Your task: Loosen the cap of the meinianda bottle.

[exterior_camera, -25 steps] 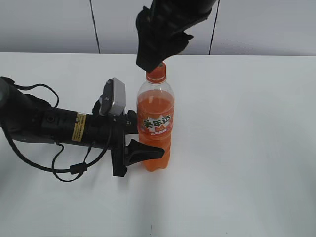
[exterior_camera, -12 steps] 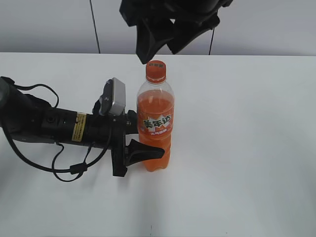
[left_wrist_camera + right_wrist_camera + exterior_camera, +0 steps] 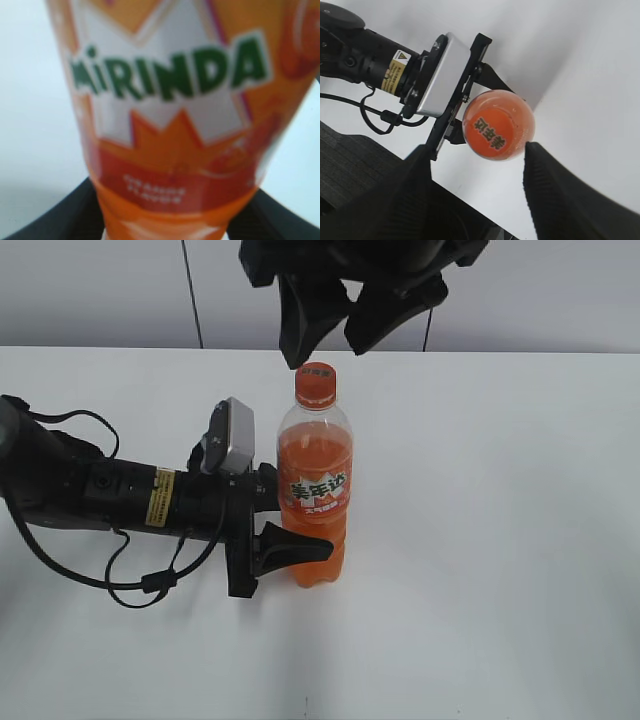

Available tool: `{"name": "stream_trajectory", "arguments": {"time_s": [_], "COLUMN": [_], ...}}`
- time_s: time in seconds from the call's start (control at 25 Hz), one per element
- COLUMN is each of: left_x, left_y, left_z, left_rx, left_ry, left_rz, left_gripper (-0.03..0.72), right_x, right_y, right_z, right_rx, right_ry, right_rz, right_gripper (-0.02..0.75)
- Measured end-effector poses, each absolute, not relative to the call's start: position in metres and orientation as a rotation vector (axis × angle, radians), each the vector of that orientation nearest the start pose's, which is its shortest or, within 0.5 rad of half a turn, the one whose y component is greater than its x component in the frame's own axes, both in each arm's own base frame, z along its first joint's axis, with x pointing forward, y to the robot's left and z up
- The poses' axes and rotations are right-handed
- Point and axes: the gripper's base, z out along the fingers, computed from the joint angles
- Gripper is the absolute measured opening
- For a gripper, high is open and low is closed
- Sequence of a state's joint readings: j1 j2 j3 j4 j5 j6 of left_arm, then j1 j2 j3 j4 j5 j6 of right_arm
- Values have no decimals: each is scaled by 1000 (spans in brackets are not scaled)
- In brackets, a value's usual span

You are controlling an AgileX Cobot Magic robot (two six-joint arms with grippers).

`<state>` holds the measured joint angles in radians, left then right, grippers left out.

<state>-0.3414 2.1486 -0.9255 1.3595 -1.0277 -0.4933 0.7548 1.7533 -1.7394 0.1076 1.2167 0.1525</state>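
Note:
The meinianda bottle [image 3: 315, 495] stands upright on the white table, full of orange drink, with its orange cap [image 3: 316, 384] on top. My left gripper [image 3: 285, 525] lies low on the table and is shut on the bottle's lower body; in the left wrist view the label [image 3: 170, 95] fills the frame between the black fingers. My right gripper [image 3: 330, 335] hangs open just above the cap, apart from it. In the right wrist view the cap [image 3: 492, 132] shows from above between the spread fingers [image 3: 477, 165].
The white table [image 3: 500, 540] extends around the bottle. The left arm with its cables [image 3: 110, 495] lies across the table's left side. A grey wall with dark seams [image 3: 190, 290] stands behind.
My right gripper has turned above the cap, still open. The bottle and left gripper have not moved.

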Motion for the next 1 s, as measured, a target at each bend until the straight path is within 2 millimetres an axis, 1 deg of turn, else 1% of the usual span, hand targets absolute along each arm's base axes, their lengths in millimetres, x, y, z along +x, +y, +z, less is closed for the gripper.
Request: {"name": "stream_trajectory", "arguments": {"time_s": [0.28,0.44,0.72,1.0], "left_x": [301,301,301,301], "left_y": [-188,-188,-188,-188], "left_z": [84,84,84,84], "left_rx": [1405,1405,1405,1405], "left_ry": [1575,1575,1575,1575], "left_rz": [-957,-957,-957,-957], "left_gripper": [411,411,411,411], "right_x": [274,277,281,283], "right_y": [269,271,274,272], "right_z": [337,336,327,324], "right_rx": [-815,-816,-839,-866], "right_ry": [2686,2669,2675,2678], "right_rz": [365,371,354,281], "right_gripper": [441,441,441,440]}}
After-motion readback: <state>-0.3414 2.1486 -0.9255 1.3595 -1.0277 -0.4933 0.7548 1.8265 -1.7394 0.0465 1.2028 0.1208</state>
